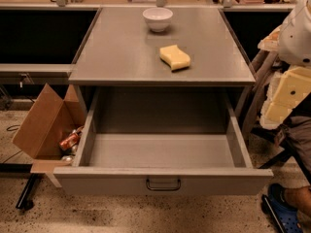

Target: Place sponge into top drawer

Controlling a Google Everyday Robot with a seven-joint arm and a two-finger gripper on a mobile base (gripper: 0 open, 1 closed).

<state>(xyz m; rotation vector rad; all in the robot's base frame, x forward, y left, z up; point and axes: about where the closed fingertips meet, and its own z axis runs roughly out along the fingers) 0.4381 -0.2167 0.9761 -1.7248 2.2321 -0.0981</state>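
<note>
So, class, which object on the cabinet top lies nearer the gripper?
The yellow sponge; the white bowl sits farther back. The gripper hangs at the right edge.

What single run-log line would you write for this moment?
sponge: on cabinet top, near bowl | drawer: open, no sponge inside | gripper: picture's right edge, apart from sponge

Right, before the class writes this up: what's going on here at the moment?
Nothing is being handled yet. The sponge lies on the cabinet top, a little nearer the camera than the white bowl. The top drawer is pulled open and looks empty. The robot's gripper hangs off the cabinet's right side, well apart from the sponge.
</note>
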